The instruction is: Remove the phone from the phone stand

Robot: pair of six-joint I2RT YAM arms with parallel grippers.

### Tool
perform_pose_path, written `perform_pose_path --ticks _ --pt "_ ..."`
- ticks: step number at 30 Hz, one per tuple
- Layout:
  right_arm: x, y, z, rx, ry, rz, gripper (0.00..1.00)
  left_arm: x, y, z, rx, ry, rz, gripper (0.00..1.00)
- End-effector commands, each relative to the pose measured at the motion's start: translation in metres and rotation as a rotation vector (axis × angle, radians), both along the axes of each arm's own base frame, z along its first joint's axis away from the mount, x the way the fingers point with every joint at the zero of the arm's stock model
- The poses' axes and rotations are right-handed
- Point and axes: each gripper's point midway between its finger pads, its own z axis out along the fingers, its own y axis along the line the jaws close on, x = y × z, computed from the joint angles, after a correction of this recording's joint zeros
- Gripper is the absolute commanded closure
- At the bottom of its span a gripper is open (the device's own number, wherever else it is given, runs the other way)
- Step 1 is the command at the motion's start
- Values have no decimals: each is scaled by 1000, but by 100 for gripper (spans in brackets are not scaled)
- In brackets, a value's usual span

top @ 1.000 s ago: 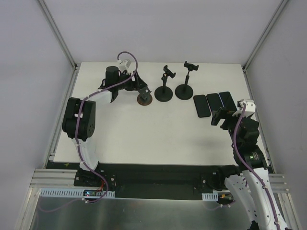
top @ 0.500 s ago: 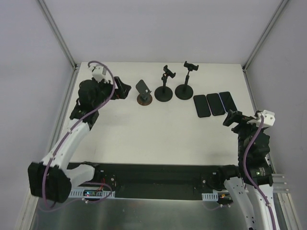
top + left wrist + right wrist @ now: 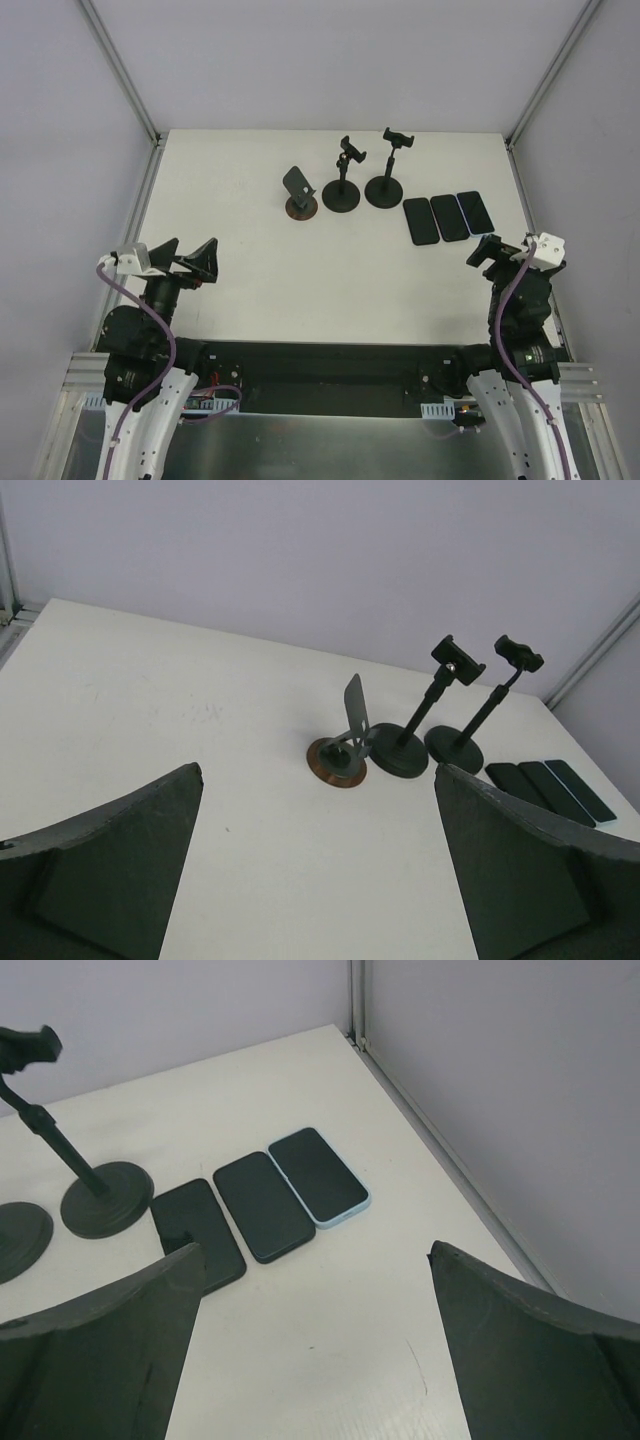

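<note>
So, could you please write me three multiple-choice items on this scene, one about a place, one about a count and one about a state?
1. Where are the phones relative to the stands?
A. Clamped in them.
B. Flat on the table, to the robot's right of them.
C. To the robot's left of them.

2. How many phones are there?
A. One.
B. Two.
C. Three.

3. The left end effector is:
A. open and empty.
B. shut on a phone.
C. shut on a stand.

Answers: 1 B, they lie in a row beside the stands; 2 C, three dark slabs show side by side; 3 A, its fingers stand wide apart with nothing between them.
</note>
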Motion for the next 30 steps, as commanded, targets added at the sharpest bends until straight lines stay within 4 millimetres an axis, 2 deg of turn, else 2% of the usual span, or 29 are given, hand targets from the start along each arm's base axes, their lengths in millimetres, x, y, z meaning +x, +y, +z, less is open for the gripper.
perform_pose_path --ticks 1,6,10,22,30 --pt "2 -7 -1 -26 -31 -39 4 -15 14 -23 30 -13 57 1" --pt "8 -11 -7 -69 -2 -59 4 -20 17 -38 36 8 68 1" --pt "8 -14 -11 -74 8 -81 4 -20 17 -37 54 20 65 1" --pt "19 -1 -12 -77 10 -6 4 -19 15 -40 55 33 56 1" --pt "19 0 -12 -81 5 5 4 -18 14 -42 58 43 51 1"
